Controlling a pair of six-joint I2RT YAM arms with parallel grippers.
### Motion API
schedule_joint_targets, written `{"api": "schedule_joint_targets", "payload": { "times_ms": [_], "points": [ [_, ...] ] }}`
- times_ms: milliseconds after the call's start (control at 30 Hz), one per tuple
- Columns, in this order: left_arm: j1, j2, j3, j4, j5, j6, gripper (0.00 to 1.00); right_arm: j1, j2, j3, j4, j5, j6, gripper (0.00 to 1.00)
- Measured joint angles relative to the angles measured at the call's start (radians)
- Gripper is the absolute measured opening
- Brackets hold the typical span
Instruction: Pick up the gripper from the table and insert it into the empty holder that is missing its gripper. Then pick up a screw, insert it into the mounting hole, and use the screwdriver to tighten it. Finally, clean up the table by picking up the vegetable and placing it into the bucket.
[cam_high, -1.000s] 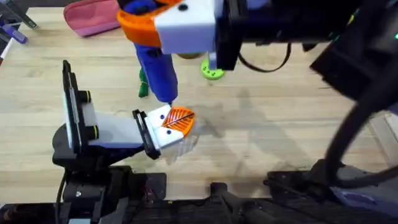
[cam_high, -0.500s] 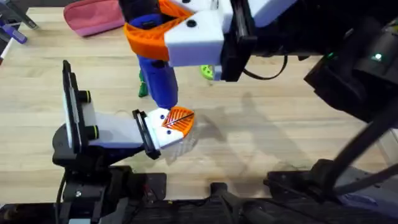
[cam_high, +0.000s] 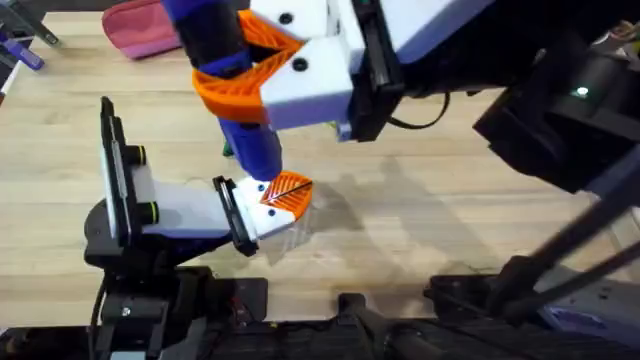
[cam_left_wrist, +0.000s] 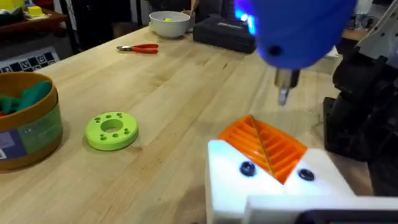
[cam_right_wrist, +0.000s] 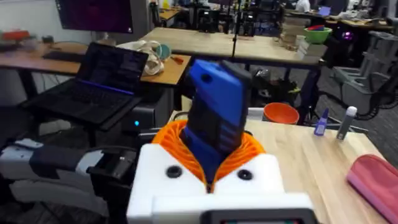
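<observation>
Green disc (cam_left_wrist: 112, 130), red pliers (cam_left_wrist: 139, 48), white bowl (cam_left_wrist: 169, 23)

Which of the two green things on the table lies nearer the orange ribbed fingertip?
The round green disc with holes; the dark green item lies partly hidden behind the screwdriver, farther from the fingertip.

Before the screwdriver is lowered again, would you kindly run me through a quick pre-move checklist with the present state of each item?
1. Right claw shut on the screwdriver: ok.
2. Orange gripper seated in the white holder: ok.
3. Bit engaged with the screw head: not ok; in the left wrist view the bit tip hangs above the gripper.
4. Screw present in the mounting hole: cannot tell.
5. Vegetable in the bucket: cannot tell; something green lies in it, but a green item also peeks out behind the screwdriver in the overhead view.
</observation>
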Motion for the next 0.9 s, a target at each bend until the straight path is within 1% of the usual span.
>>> {"api": "schedule_joint_targets", "payload": {
  "times_ms": [267, 400, 900],
  "points": [
    [0.0, 0.0, 0.0, 0.0, 0.0, 0.0, 0.02, 0.016, 0.03, 0.0, 0.056, -0.008, -0.017, 0.009],
    [0.0, 0.0, 0.0, 0.0, 0.0, 0.0, 0.02, 0.031, 0.03, 0.0, 0.058, -0.013, -0.017, 0.009],
    [0.0, 0.0, 0.0, 0.0, 0.001, 0.0, 0.02, 0.045, 0.061, 0.0, 0.065, -0.02, -0.017, 0.009]
  ]
}}
